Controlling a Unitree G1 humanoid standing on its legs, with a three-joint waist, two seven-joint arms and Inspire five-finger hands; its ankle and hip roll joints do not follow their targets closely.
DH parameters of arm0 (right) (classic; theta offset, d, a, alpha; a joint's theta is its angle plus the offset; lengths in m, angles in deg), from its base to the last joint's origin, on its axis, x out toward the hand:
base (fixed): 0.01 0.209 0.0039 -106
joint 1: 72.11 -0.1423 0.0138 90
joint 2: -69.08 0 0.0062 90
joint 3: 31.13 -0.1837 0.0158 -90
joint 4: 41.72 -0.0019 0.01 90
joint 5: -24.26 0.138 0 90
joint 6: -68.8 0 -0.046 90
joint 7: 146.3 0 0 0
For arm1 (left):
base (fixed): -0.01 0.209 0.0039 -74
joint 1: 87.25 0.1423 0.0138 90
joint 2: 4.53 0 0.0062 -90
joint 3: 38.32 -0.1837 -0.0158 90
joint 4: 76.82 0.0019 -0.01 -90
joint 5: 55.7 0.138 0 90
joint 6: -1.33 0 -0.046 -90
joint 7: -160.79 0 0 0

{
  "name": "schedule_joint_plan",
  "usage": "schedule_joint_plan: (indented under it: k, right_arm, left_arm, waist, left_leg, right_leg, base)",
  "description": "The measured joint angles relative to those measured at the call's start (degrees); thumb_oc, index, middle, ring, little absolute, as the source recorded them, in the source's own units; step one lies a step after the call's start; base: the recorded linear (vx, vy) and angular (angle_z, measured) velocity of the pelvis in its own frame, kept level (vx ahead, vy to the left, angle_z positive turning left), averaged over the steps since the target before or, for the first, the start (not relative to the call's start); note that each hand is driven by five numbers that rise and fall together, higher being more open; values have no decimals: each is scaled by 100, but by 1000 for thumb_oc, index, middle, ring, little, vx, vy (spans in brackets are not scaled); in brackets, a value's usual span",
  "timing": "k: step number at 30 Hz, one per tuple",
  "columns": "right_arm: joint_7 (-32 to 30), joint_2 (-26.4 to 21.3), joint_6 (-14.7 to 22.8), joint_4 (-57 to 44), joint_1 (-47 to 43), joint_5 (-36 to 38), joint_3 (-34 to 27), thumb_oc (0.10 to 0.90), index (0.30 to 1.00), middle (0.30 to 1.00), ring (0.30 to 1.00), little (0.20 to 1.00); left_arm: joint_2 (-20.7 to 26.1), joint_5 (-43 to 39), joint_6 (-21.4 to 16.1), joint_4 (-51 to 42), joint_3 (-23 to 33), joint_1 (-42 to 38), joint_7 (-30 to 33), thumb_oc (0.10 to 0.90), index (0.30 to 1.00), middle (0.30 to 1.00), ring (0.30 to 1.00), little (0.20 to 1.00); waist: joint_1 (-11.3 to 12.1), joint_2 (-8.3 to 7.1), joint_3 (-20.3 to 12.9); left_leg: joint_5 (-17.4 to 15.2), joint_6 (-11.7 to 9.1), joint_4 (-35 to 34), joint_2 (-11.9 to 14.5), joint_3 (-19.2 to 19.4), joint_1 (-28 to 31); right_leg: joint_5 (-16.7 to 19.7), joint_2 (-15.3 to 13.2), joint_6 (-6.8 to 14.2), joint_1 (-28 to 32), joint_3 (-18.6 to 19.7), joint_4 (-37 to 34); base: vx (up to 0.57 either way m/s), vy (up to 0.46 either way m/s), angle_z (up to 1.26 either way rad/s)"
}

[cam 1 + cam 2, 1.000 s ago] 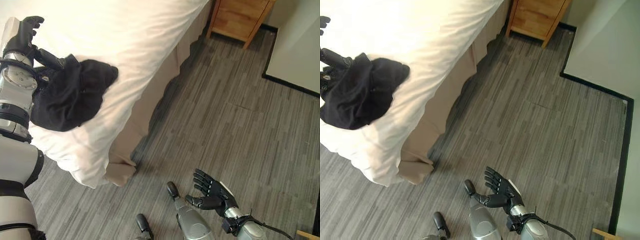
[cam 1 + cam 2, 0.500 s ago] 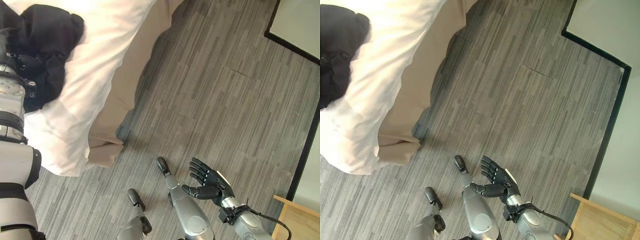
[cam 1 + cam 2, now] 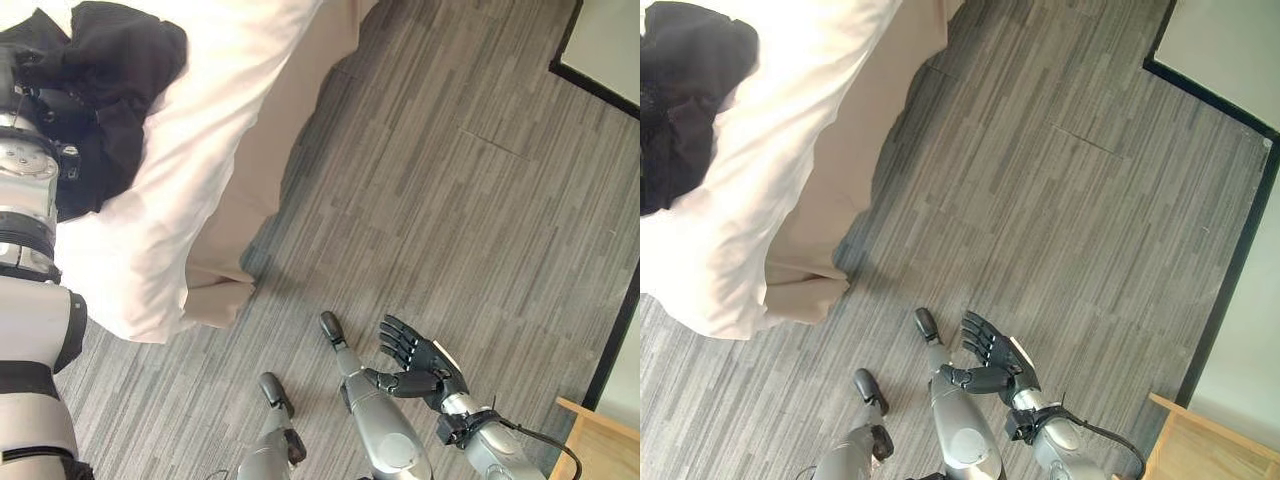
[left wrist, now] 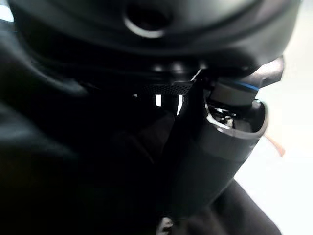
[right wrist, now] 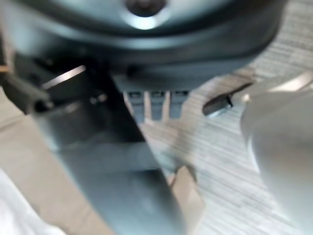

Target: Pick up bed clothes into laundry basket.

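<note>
A black garment [image 3: 120, 80] lies bunched on the white duvet [image 3: 200, 150] near the bed's corner, also seen in the right eye view [image 3: 690, 90]. My left arm comes in along the left edge and my left hand [image 4: 215, 147] is sunk in that garment, with dark cloth [image 4: 58, 186] all around it. My right hand [image 3: 420, 365] hangs low over the grey floor [image 3: 450, 220] at the lower right, open with fingers spread and holding nothing.
A beige bed skirt [image 3: 260, 190] hangs from the bed's edge to the floor. A wooden furniture corner [image 3: 600, 445] shows at the lower right. A pale wall with a black baseboard [image 3: 605, 45] closes the upper right.
One second ago my left hand was raised open above the black garment; now it is down in it. The camera has swung, shifting the bed up and left. The right hand has barely moved.
</note>
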Motion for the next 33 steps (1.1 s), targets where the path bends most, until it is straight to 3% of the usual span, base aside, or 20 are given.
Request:
schedule_joint_plan:
  k: [6, 9, 10, 11, 13, 15, 16, 18, 19, 20, 22, 24, 26, 27, 28, 29, 30, 31, 32, 33]
  right_arm:
    - [12, 15, -9, 244, -312, 14, -5, 800, 900, 900, 900, 900]
    - [14, -6, -13, 304, -362, 20, -55, 800, 900, 900, 900, 900]
    - [14, -14, -19, 307, -359, 21, -70, 800, 900, 900, 900, 900]
    - [31, -7, -65, 321, -413, 17, -115, 800, 900, 900, 900, 900]
    - [79, -176, -74, 307, -466, 17, -266, 800, 900, 900, 900, 900]
    - [83, -180, -116, 299, -508, 16, -505, 800, 900, 900, 900, 900]
    - [78, -127, -124, 306, -532, 10, -659, 800, 900, 900, 900, 900]
    - [67, 4, -126, 301, -558, -2, -820, 800, 900, 900, 900, 900]
    - [54, 3, -109, 298, -557, -1, -985, 800, 900, 900, 900, 900]
    - [42, 151, -107, 312, -511, -10, -1049, 800, 900, 900, 900, 900]
    - [-2, 355, -66, 419, -406, -18, -1088, 800, 900, 900, 900, 900]
    - [-108, 582, -62, 572, -313, -3, -967, 800, 900, 900, 900, 900]
    - [-185, 511, -131, 797, -227, 21, -825, 800, 900, 900, 900, 900]
    - [-188, 471, -239, 823, -89, 17, -712, 800, 900, 900, 900, 900]
    - [-179, 501, -257, 840, 101, -26, -651, 800, 900, 900, 900, 900]
    - [-197, 531, -270, 955, 16, -43, -678, 800, 900, 900, 900, 900]
    - [-223, 574, -229, 904, 17, -36, -725, 800, 900, 900, 900, 900]
    - [-238, 524, -193, 1135, -185, -45, -764, 800, 900, 900, 900, 900]
    - [-409, 513, -279, 1184, -228, -57, -909, 800, 900, 900, 900, 900]
    - [-456, 491, -257, 1091, -248, -56, -1010, 800, 900, 900, 900, 900]
  left_arm:
    - [-56, -822, -102, -1120, -96, -4, 42, 400, 300, 300, 300, 300]
    - [-25, -1134, -455, -1717, -97, -7, 43, 400, 300, 300, 300, 300]
    - [-12, -1285, -550, -1883, -126, -3, 30, 400, 300, 300, 300, 300]
    - [74, -1444, -583, -2075, -233, -6, 27, 400, 300, 300, 300, 300]
    - [341, -1517, -677, -2273, -485, 17, -6, 400, 300, 300, 300, 300]
    - [492, -1583, -769, -2434, -426, 20, 18, 400, 300, 300, 300, 300]
    - [589, -1730, -924, -2766, -375, 47, 19, 400, 300, 300, 300, 300]
    - [599, -1767, -1101, -3198, -257, 95, -10, 400, 300, 300, 300, 300]
    - [604, -1795, -1218, -3340, -193, 132, -20, 400, 300, 300, 300, 300]
    - [473, -1859, -1266, -3471, -181, 173, -132, 400, 300, 300, 300, 300]
    - [443, -1977, -1322, -3624, -137, 475, -223, 400, 300, 300, 300, 300]
    - [415, -1972, -1297, -3679, -98, 887, -261, 400, 300, 300, 300, 300]
    - [362, -1964, -1160, -3794, -70, 1329, -428, 400, 300, 300, 300, 300]
    - [323, -1955, -1117, -3742, -99, 1488, -532, 400, 300, 300, 300, 300]
    - [273, -1957, -1017, -3659, -108, 1556, -632, 400, 300, 300, 300, 300]
    - [326, -1985, -1022, -3537, -51, 1665, -617, 400, 300, 300, 300, 300]
    - [374, -1972, -901, -3394, -101, 1524, -658, 400, 300, 300, 300, 300]
    - [444, -1986, -901, -3561, -75, 1566, -614, 400, 300, 300, 300, 300]
    - [419, -1980, -886, -3608, -89, 1770, -625, 400, 300, 300, 300, 300]
    - [410, -1968, -822, -3598, -111, 1842, -666, 400, 300, 300, 300, 300]
  waist:
    - [135, 24, 7]
    - [299, 29, 4]
    - [371, 6, -12]
    - [621, -51, 10]
    - [924, 22, -89]
    - [930, 173, -263]
    - [974, 117, -423]
    - [941, -119, -615]
    - [889, -131, -706]
    - [696, -254, -781]
    - [635, -453, -928]
    - [710, -480, -964]
    - [833, -76, -932]
    - [790, -18, -939]
    - [747, -199, -947]
    - [957, -197, -870]
    - [879, -260, -874]
    - [1226, -203, -841]
    - [1323, -40, -753]
    - [1225, 177, -679]
  left_leg:
    - [14, -18, 4, -48, -74, 448]
    - [-5, -43, 68, -111, -313, 804]
    - [-34, -52, 217, -134, -686, 893]
    - [-250, 70, 675, -214, -1497, 902]
    - [-761, -160, 951, -298, -2718, 1102]
    - [-1214, -106, 1424, -370, -3341, 1149]
    - [-1530, 52, 1646, -498, -3745, 1222]
    - [-1689, 280, 1633, -716, -3848, 1372]
    - [-1769, 478, 1594, -820, -3747, 1392]
    - [-1775, 708, 1412, -980, -3546, 1540]
    - [-1711, 991, 1378, -1309, -2968, 1723]
    - [-1647, 1296, 1519, -1502, -2379, 1790]
    - [-1646, 1377, 1235, -1166, -1462, 1864]
    - [-1615, 1186, 1219, -1182, -1289, 1879]
    - [-1715, 1030, 1819, -1439, -937, 1663]
    - [-1944, 1102, 2872, -1287, -546, 858]
    - [-2095, 1634, 2940, -1195, -862, 242]
    - [-1769, 1455, 2320, -963, -754, 158]
    - [-1501, 1267, 2055, -782, -252, 398]
    - [-1470, 1283, 1989, -668, -259, 474]
  right_leg:
    - [-57, -51, 23, 476, -84, -1]
    - [-141, -31, 65, 800, 70, 30]
    - [-186, -24, 42, 884, 207, 109]
    - [-278, -25, 18, 912, 489, 370]
    - [-432, 94, 107, 955, 1048, 570]
    - [-517, 312, 187, 926, 1380, 727]
    - [-536, 443, 315, 820, 1809, 891]
    - [-543, 512, 408, 626, 2370, 1057]
    - [-518, 467, 489, 590, 2493, 1027]
    - [-458, 447, 687, 511, 2711, 1034]
    - [-564, 263, 597, 428, 2757, 998]
    - [-1221, 11, 70, 259, 2044, 929]
    - [-1334, -283, 276, -429, -110, 2557]
    - [-1047, -345, 108, -186, -360, 2739]
    - [-885, -517, -914, 275, -465, 2243]
    - [-186, -513, -1242, 671, -306, 1024]
    - [-320, -689, -1067, 660, -412, 791]
    - [-911, -769, -641, 63, -1127, 1569]
    - [-1216, -979, -139, -141, -1693, 2398]
    - [-1336, -1047, 29, 10, -1870, 2745]
  base:
    - [112, 35, 9]
    - [149, 176, -15]
    - [123, 195, -47]
    - [200, 297, -96]
    - [111, 271, -136]
    - [13, 256, -123]
    - [-80, 255, -162]
    - [-182, 259, -154]
    - [-186, 248, -125]
    - [-194, 191, -125]
    - [-285, 135, -172]
    - [-434, 111, -218]
    - [-478, 83, -240]
    - [-464, 95, -203]
    - [-390, 75, -212]
    - [-339, 67, -174]
    - [-279, 52, -210]
    - [-257, 26, -203]
    - [-162, 7, -163]
    - [-245, -62, -144]
